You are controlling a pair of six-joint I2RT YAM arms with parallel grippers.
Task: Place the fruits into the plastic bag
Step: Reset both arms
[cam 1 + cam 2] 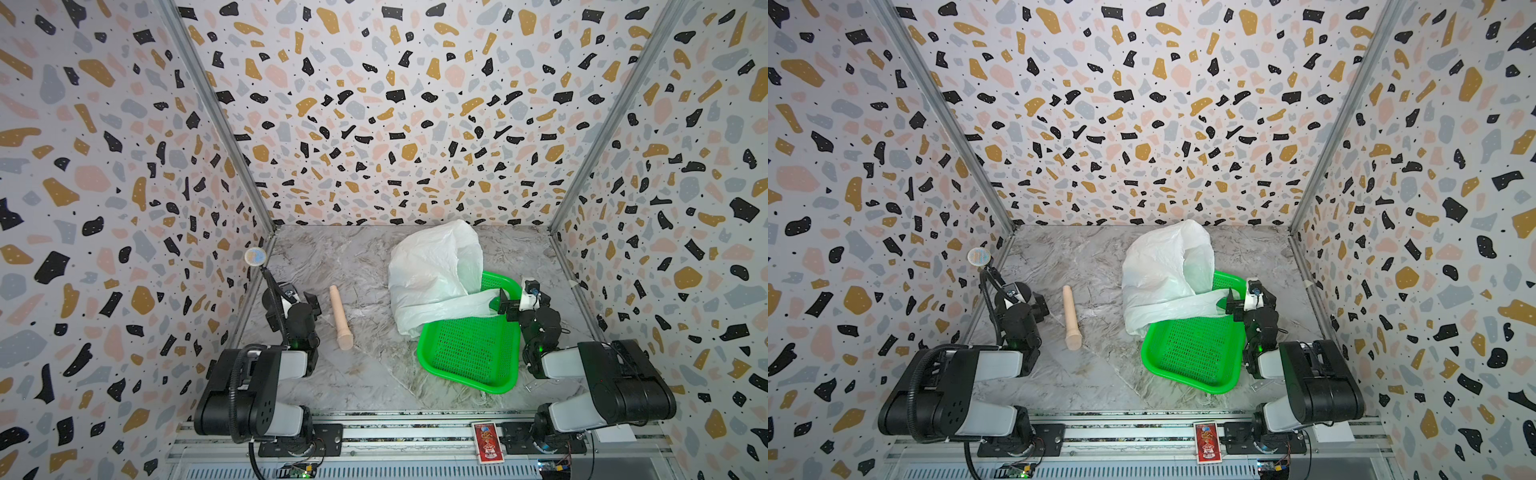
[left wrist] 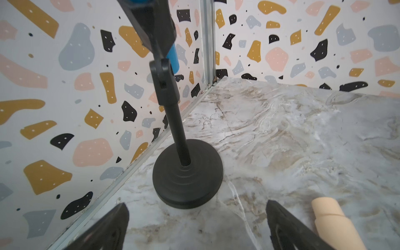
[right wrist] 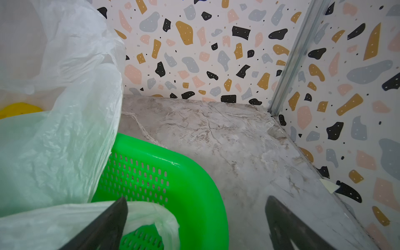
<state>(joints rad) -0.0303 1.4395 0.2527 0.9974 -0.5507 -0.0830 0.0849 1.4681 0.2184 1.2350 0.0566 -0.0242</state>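
Note:
In both top views the white translucent plastic bag [image 1: 432,270] [image 1: 1163,270] stands crumpled at the back centre, its lower part draped over the green basket. One loop handle [image 3: 151,210] stretches to my right gripper [image 1: 505,305] [image 3: 195,207]. That gripper is open, and the loop's end lies loose by one finger [image 3: 112,218], not pinched. A yellow fruit [image 3: 19,109] shows dimly inside the bag; the other fruits are hidden. My left gripper [image 1: 291,297] [image 2: 195,216] is open and holds nothing, at the left wall facing a stand's base.
A green mesh basket [image 1: 469,353] [image 3: 194,184] sits front right under the bag. A beige wooden stick [image 1: 340,318] [image 2: 333,220] lies on the marble floor beside my left gripper. A black microphone stand [image 2: 187,175] stands by the left wall. Patterned walls close three sides.

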